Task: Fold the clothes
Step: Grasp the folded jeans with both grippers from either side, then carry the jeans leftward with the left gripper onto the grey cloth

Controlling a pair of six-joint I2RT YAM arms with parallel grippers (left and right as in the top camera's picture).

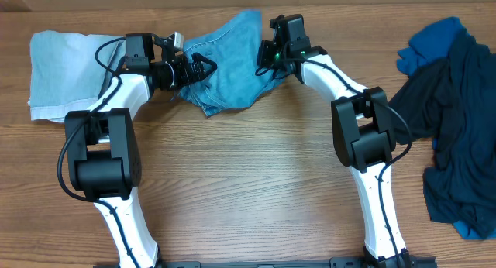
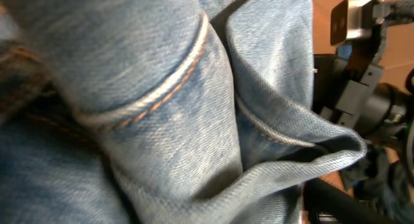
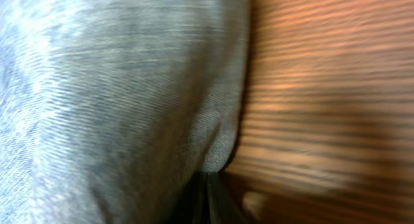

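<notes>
Mid-fold on the jeans (image 1: 229, 63), lying crumpled and partly doubled over on the surface (image 1: 248, 183). Left of the jeans, apart from them: paler denim piece (image 1: 66, 74), laid flat. Well right of the jeans: heap of dark and blue garments (image 1: 453, 121), not yet folded.

At the jeans' left edge: left pincer (image 1: 203, 69). Can't tell how wide open or whether gripping, with the wrist view all denim and no fingers in it. At the jeans' right edge: right pincer (image 1: 267, 57), shut, with dark tips meeting in a blurred wrist view; can't tell whether the cloth's edge is between them.

Handling: expect heavy, stiffish denim, limp enough to sag yet able to hold a crease. Thick at the seams (image 2: 155, 98), so easy to grip; not slippery, not fragile. Best taken at a stitched seam or the waistband, both sides at once, to stop the middle drooping. Avoid grabbing a single loose layer mid-leg. Likely to drag on the surface rather than slide.

No bins, boxes or baskets anywhere around the jeans; nothing contained.
</notes>
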